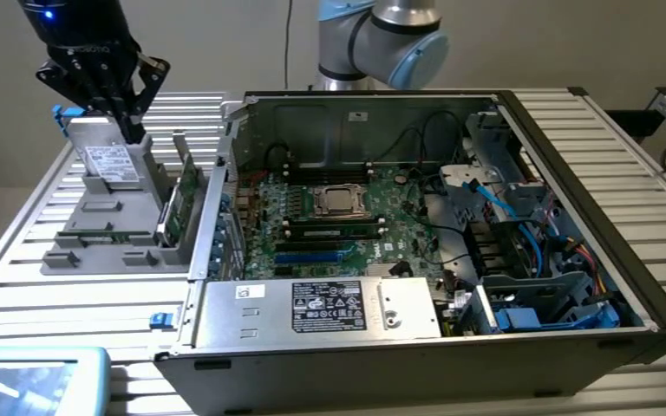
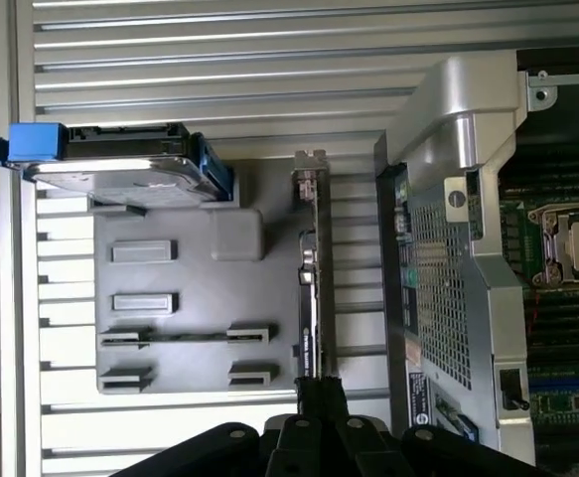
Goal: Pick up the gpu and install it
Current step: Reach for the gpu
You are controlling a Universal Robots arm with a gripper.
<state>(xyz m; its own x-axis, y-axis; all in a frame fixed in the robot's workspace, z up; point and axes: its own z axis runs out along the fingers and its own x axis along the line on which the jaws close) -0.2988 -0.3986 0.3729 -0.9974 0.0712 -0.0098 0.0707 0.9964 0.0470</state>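
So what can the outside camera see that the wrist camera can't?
Exterior view: the arm, the blue cables inside the case and the labelled silver box. Wrist view: the case's holed back panel. Both: the shut fingers, the gpu standing on edge in the grey holder, the hard drive and the processor socket.

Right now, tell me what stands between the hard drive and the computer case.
The gpu, on edge in the grey holder; the wrist view shows it.
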